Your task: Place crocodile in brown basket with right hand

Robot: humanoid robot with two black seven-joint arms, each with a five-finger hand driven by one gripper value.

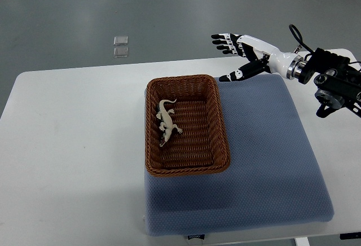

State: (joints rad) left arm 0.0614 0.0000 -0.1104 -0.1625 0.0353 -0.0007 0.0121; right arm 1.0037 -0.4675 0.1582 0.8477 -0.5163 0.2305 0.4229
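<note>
Crocodile (167,123), seemingly a light, stiff toy best pinched across its trunk, lies inside the brown basket (221,123) at the middle of the counter (73,144); the right hand (251,52) hovers near the far right corner, fingers (223,40) spread and empty.

A white table (73,139) carries a blue-grey padded mat (271,161) over its right half. Two small clear squares (120,47) lie on the floor (169,9) beyond its far edge.

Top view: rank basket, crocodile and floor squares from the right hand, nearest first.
1. brown basket, its far right corner by the right hand.
2. crocodile, inside the basket, left half.
3. clear squares, on the floor beyond the table.
</note>
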